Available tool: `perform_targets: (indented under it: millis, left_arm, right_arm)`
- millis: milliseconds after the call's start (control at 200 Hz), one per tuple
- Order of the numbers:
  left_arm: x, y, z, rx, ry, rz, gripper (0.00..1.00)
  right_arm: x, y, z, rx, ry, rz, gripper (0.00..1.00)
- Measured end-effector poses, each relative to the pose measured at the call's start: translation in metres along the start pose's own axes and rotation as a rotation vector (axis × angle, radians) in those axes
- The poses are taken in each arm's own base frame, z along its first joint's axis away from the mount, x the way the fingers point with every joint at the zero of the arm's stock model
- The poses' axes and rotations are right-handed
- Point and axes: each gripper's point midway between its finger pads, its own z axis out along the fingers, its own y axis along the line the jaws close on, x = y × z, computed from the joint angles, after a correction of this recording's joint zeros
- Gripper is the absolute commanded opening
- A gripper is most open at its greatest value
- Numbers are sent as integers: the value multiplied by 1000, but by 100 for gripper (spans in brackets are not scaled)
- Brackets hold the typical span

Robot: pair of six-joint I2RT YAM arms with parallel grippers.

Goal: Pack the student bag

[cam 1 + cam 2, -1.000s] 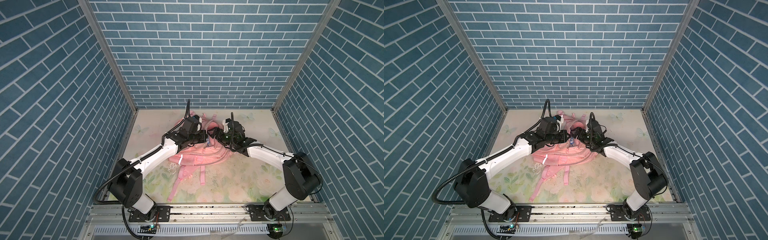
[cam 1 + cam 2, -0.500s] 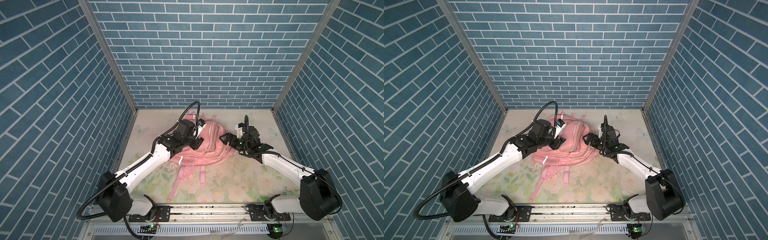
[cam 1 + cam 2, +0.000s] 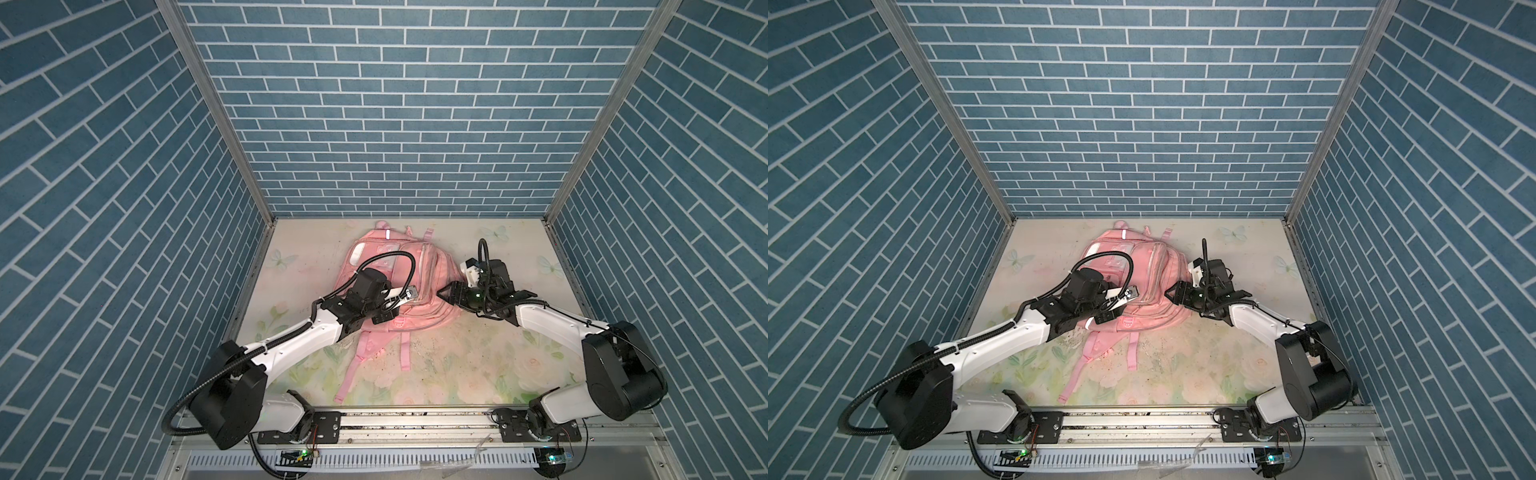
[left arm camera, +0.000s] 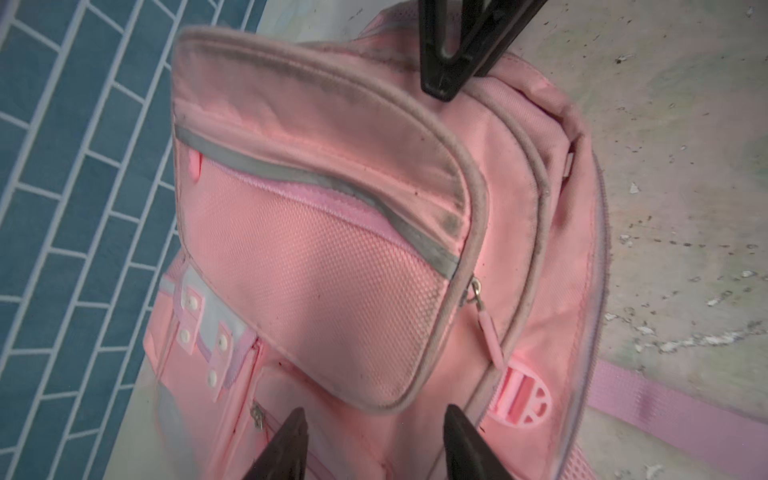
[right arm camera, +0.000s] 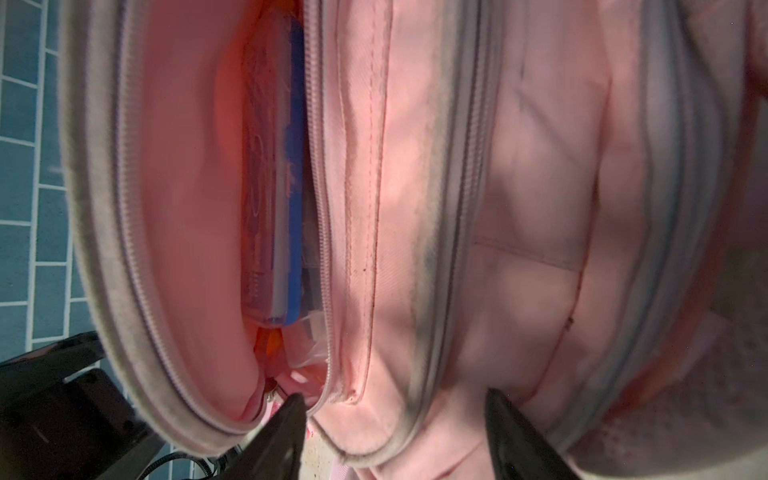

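Two grippers were found at the student bag (image 3: 432, 270), neither holding anything. The bag was laid flat on the floral tabletop (image 3: 478, 361), nearer the far edge than the near one and about midway between the side edges. Its straps (image 3: 353, 365) were trailed toward the near edge.

The left gripper (image 4: 376, 444) was seen over the bag's front, jaws moderately parted and empty. The right gripper (image 5: 395, 415) was held at the side of the bag facing the right edge. Its jaws were likewise parted, one on either side of the panel beside the open zip (image 5: 322, 208). Whether either fingertip touched the fabric could not be determined.

Through that opening a blue-edged flat item (image 5: 293, 166) was noted inside the compartment, with clear wrapping (image 5: 313, 336) beside it; neither could be identified further. That front pocket (image 4: 316, 257) was found unzipped.

Packing was judged largely done: contents were stowed, and no further article to be packed was made out on the tabletop. Closing the compartment zip was judged outstanding, to be done with the bag steadied.
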Motion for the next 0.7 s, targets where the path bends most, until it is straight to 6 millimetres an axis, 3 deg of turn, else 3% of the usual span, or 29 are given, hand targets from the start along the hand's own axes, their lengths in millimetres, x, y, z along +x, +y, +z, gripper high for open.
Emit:
perform_targets:
  millis: [140, 295, 345, 520, 550, 700]
  left_arm:
    - [0, -16, 20, 32, -9, 69, 50]
    - [6, -23, 28, 41, -1, 99, 50]
    - [7, -22, 29, 30, 2, 102, 44]
    - [17, -17, 44, -6, 53, 87, 4]
    - [17, -17, 47, -6, 59, 79, 0]
    - [7, -11, 54, -22, 62, 29, 0]
  right_arm:
    - [2, -12, 10, -7, 44, 38, 39]
    - [1, -15, 22, -25, 85, 52, 18]
    - [0, -15, 26, -29, 96, 53, 11]
    - [-3, -20, 32, -30, 120, 62, 8]
    - [-6, -20, 31, -28, 116, 62, 7]
    - [-31, -14, 28, -26, 85, 26, 9]
